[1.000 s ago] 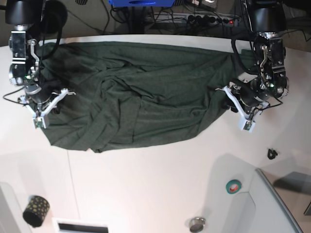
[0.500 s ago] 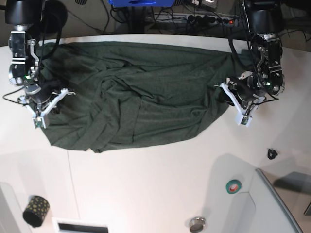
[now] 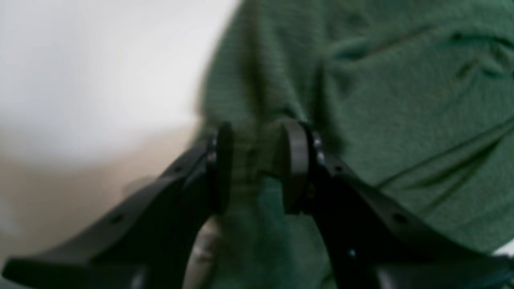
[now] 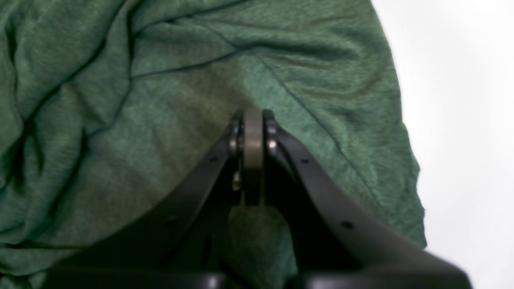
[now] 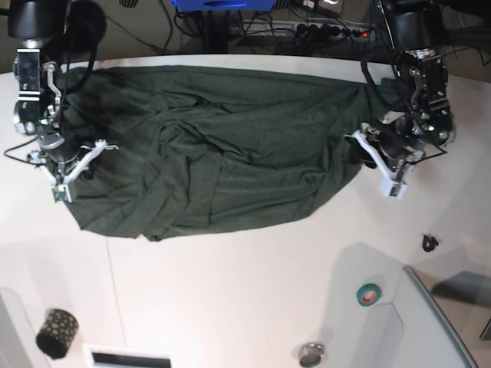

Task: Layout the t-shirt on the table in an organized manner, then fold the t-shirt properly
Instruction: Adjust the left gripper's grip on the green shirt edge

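The dark green t-shirt (image 5: 215, 146) lies creased across the far half of the white table (image 5: 230, 299), stretched left to right. My left gripper (image 5: 374, 163) sits at the shirt's right end. In the left wrist view, the left gripper (image 3: 257, 160) is partly open over a bunched fold of the t-shirt (image 3: 401, 100), with bare table (image 3: 100, 60) beside it. My right gripper (image 5: 78, 167) rests on the shirt's left end. The right wrist view shows the right gripper (image 4: 253, 116) with its pads pressed together on the t-shirt (image 4: 120, 120), a short way in from the hem by the table (image 4: 461, 100).
Near the front of the table are a black dotted roll (image 5: 56, 332), a teal tape roll (image 5: 369, 294), a small metal disc (image 5: 311, 354) and a small black piece (image 5: 430, 243). A grey tray (image 5: 437, 330) fills the front right corner. Cables and a blue box (image 5: 211, 4) lie behind the table.
My left gripper has shifted a little toward the far edge. The right arm has stayed in place.
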